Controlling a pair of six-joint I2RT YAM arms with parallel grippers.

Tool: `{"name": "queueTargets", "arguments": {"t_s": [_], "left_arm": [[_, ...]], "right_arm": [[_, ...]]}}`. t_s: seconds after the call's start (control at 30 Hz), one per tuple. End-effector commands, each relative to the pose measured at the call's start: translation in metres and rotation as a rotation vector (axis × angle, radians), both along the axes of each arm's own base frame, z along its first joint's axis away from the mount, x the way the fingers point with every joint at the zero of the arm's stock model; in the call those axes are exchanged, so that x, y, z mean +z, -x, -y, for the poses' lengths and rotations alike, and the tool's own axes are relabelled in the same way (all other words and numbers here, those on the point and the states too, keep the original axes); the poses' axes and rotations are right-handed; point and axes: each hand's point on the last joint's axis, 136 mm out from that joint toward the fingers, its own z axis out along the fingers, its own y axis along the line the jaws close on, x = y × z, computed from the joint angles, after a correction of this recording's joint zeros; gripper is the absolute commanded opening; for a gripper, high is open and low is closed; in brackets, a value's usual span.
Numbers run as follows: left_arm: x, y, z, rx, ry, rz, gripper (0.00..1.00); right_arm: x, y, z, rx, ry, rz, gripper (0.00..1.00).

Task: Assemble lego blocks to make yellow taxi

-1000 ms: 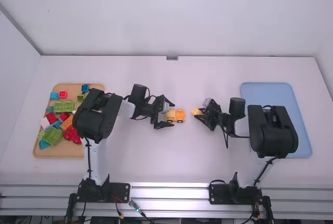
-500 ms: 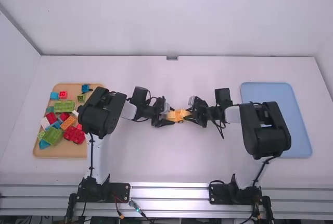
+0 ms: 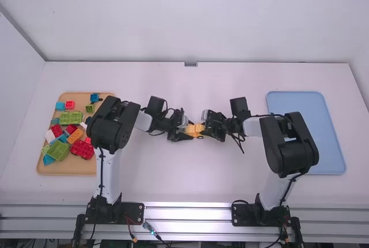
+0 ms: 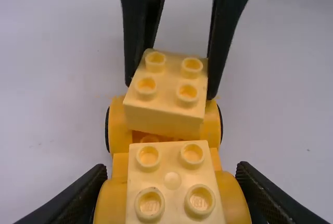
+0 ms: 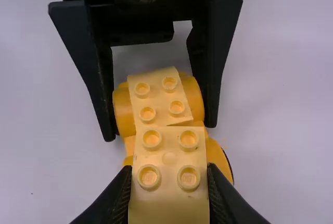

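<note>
Apparently seating: right gripper (image 4: pixel 169 91) pinches yellow block (image 4: pixel 167 77) over chassis (image 4: pixel 119 130) at three o'clock, high view; left gripper (image 5: pixel 160 130) clamps nine-o'clock end. Next: square, press down.

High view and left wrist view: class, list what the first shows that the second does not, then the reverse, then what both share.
High view: the wooden tray of mixed-colour blocks, the blue tray and the bases of both arms.

Left wrist view: four round studs on each of two pale yellow blocks, and a bare stud between those blocks.

Both: the left gripper, the right gripper and the orange wheeled base.
</note>
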Motion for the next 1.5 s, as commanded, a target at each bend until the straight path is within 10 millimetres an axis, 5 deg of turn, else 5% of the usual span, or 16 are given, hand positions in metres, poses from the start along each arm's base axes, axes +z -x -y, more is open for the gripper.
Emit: {"name": "queueTargets", "arguments": {"t_s": [0.0,0.7,1.2,1.3,1.47], "left_arm": [[-0.017,0.013,-0.002,-0.032,-0.043,0.010,0.44],[-0.024,0.028,-0.004,-0.072,-0.068,-0.002,0.38],[-0.021,0.023,-0.003,-0.066,-0.058,0.009,0.44],[-0.021,0.023,-0.003,-0.066,-0.058,0.009,0.44],[-0.022,0.023,-0.003,-0.066,-0.059,0.008,0.45]], "right_arm": [[0.010,-0.003,0.000,0.027,0.001,0.051,0.00],[0.006,0.015,-0.011,0.109,0.011,0.052,0.00],[0.003,0.021,-0.010,0.111,0.016,0.026,0.00],[0.003,0.020,-0.010,0.112,0.016,0.028,0.17],[0.005,0.016,-0.007,0.099,0.012,0.031,0.31]]}}
